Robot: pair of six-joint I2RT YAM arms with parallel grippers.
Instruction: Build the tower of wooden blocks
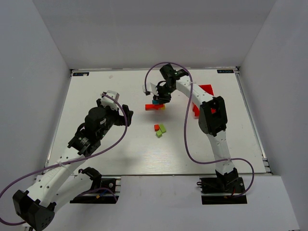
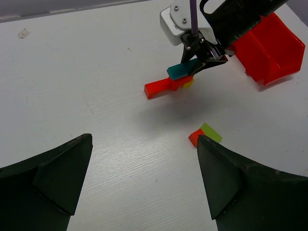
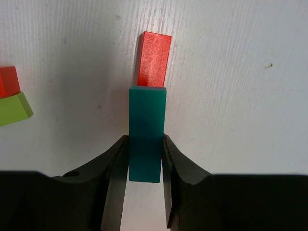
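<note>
The right gripper (image 3: pixel 145 142) is clamped on a teal bar (image 3: pixel 147 120), one finger on each long side. It holds the bar level over the tower (image 1: pixel 155 107), which stands on the white counter (image 1: pixel 106 91) at the far middle, near a red bin (image 2: pixel 269 48). The tower has a red bar (image 3: pixel 154 57) and a yellow block (image 2: pixel 188 84); whether the teal bar touches them I cannot tell. A loose red block (image 2: pixel 195 137) and a green block (image 2: pixel 211 132) lie nearer the arms. The left gripper (image 2: pixel 143 144) hangs with jaws wide apart, holding nothing.
</note>
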